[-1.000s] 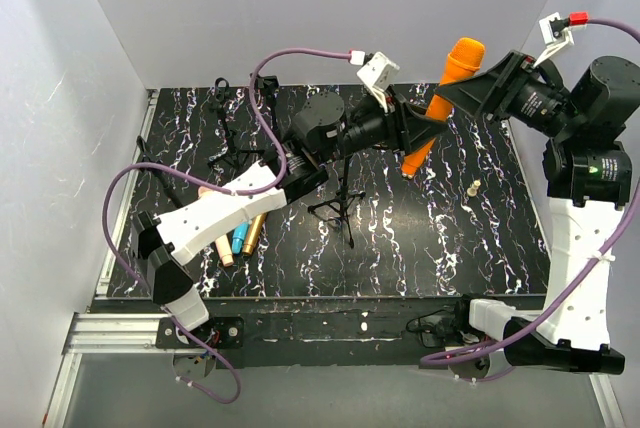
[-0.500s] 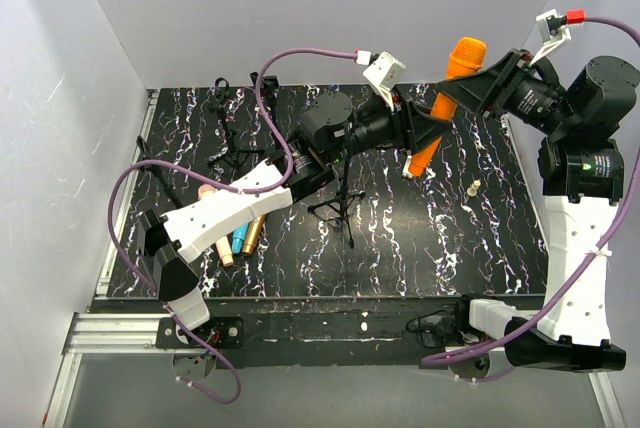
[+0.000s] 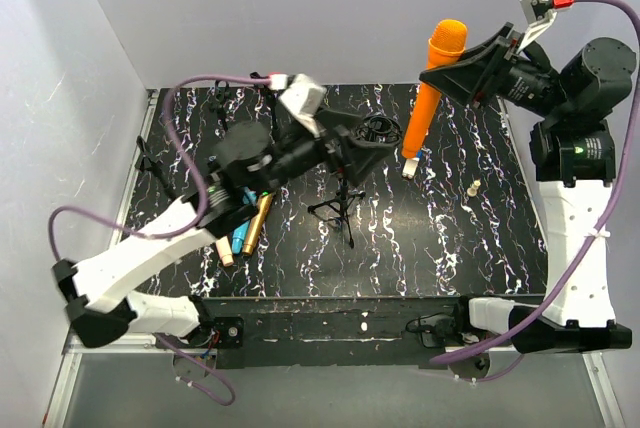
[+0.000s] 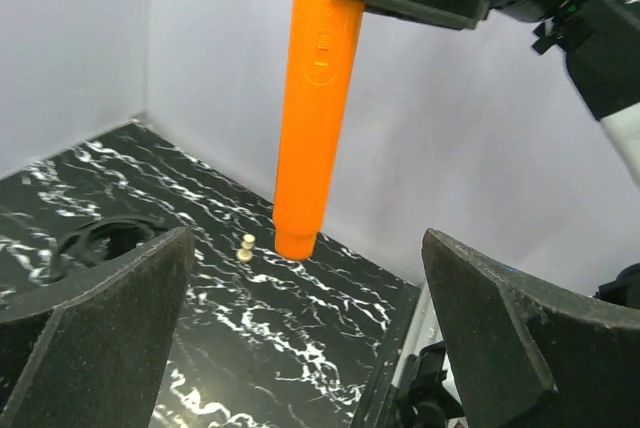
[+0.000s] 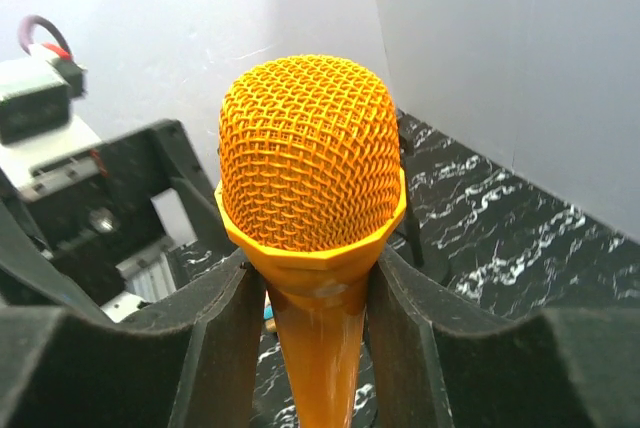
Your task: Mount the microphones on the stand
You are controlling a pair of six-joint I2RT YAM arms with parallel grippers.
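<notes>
Top external: we note the right gripper (image 3: 440, 73) clamped on the orange microphone (image 3: 420, 123) just under its head, upper right, tail hanging down, likely for lowering into the tripod stand (image 3: 343, 210) at centre. Left gripper (image 3: 368, 153) gapes empty nearby.

Left pincer (image 3: 368, 151) has let go of the orange microphone (image 3: 423, 108); jaws now spread wide; it has backed off leftward, over the small tripod stand (image 3: 340, 210); right pincer (image 3: 447, 70) has clamped just below the mic head and carries it alone; mic raised, closer to upright above the bench (image 3: 450, 238); left arm swung lower-left.
</notes>
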